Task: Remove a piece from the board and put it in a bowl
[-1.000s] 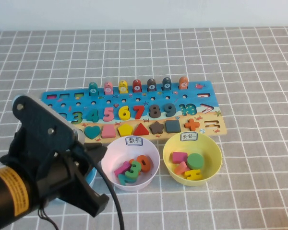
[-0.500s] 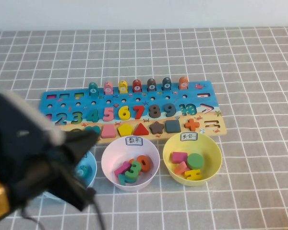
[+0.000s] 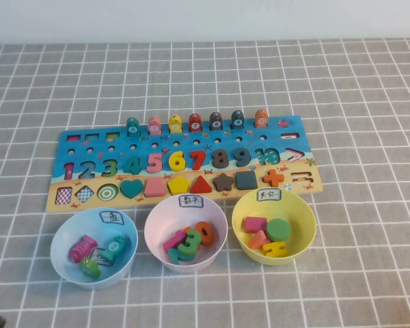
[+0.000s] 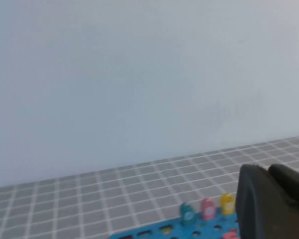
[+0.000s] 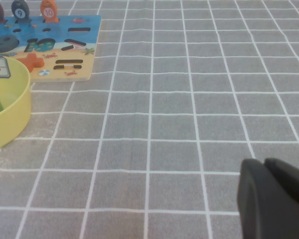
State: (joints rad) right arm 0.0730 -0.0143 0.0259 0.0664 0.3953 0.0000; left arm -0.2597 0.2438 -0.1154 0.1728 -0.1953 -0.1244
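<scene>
The green disc (image 3: pixel 278 229) lies in the yellow bowl (image 3: pixel 305 214), beside a pink block and a yellow piece. The board (image 3: pixel 297 125) sits just behind the three bowls. The left gripper (image 4: pixel 267 175) is lifted high, fingers pressed together, holding nothing. The right gripper (image 5: pixel 265 168) hangs low over the checked cloth (image 5: pixel 189 99), fingers together too.

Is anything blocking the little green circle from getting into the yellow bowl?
No, nothing visible does. The small flat round green disc already lies inside the round yellow plastic bowl, among other shape pieces. The left end effector is shut, raised and pulled back near the board's left end; the right end effector, also shut, hovers over bare cloth right of the bowl.
</scene>
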